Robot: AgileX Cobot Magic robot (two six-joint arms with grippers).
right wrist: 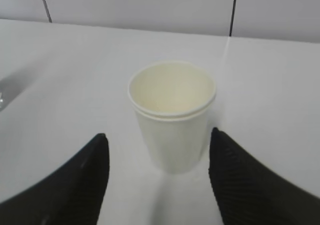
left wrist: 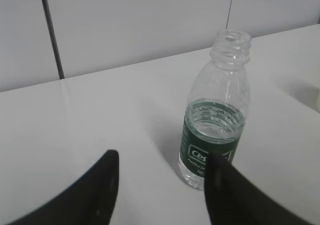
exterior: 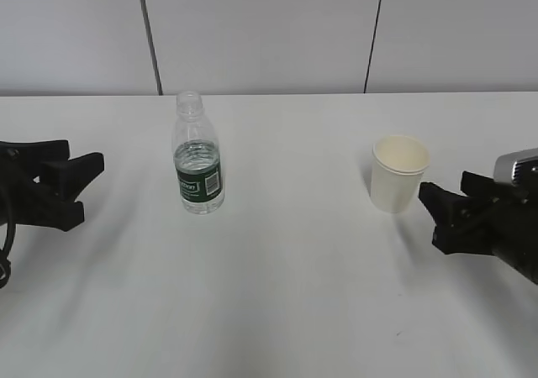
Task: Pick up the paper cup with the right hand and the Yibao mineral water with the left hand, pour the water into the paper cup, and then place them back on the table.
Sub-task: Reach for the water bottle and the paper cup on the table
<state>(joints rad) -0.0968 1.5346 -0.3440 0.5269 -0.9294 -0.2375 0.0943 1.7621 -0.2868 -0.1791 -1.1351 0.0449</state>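
Exterior: paper cup point(exterior: 400, 174) stood upright just ahead of the right gripper point(exterior: 439, 210), Yibao mineral water point(exterior: 198, 156) upright but well apart from the left gripper point(exterior: 77, 189), both on the surface point(exterior: 286, 302). Left wrist: gripper point(left wrist: 160, 177) spread, empty, bottle point(left wrist: 216, 116) ahead and off to its right. Right wrist: gripper point(right wrist: 156, 157) released, cup point(right wrist: 172, 112) centred, probably not yet between the fingers.

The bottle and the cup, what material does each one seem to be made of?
The bottle: clear, glossy plastic by its look, since the water and ribs show through; its green label could be printed film. The cup: likely matte cream paper, with a rolled rim and no shine.
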